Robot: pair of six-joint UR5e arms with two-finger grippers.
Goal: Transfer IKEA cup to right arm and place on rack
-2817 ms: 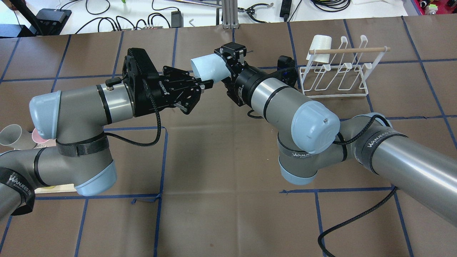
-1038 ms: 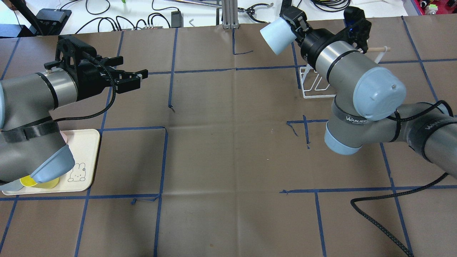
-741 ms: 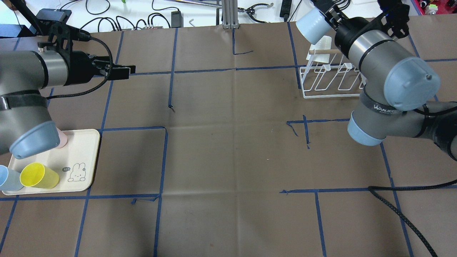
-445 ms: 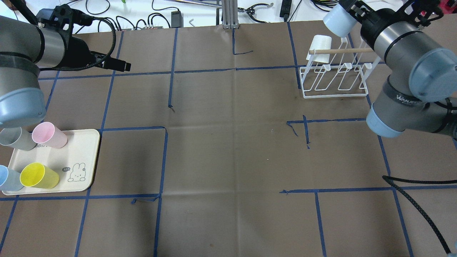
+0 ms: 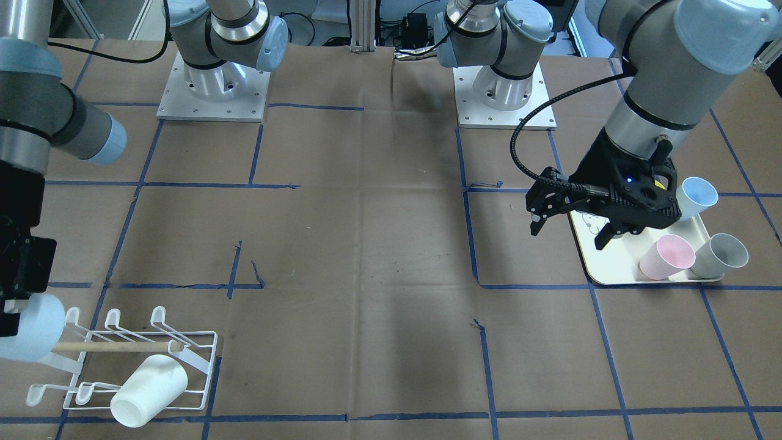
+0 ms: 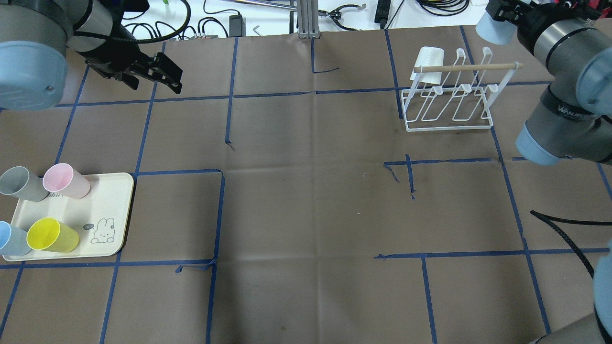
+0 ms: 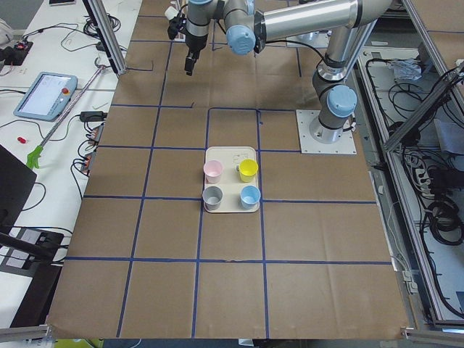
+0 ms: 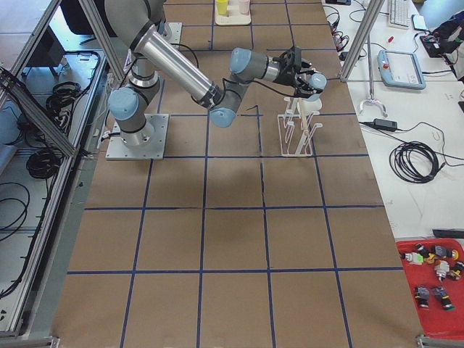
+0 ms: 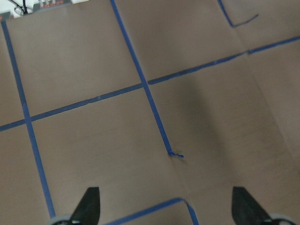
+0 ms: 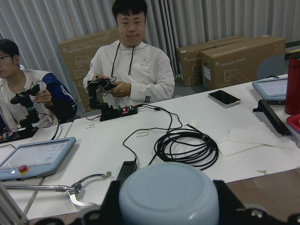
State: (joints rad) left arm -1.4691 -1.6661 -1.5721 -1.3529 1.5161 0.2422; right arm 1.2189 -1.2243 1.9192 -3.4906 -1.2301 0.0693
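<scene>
Both arms have swung further apart: right arm now reaches beyond the rack, and left arm has drawn back to the far left. Rack holds one white cup only (a free peg must be picked). Blue cup has travelled right past the dowel, clamped in the right gripper; handover looks done, placing remains. Left gripper gapes wide, empty.

Right gripper clamped on my pale-blue cup, tipped sideways over the table's far right corner, near the white wire rack.
</scene>
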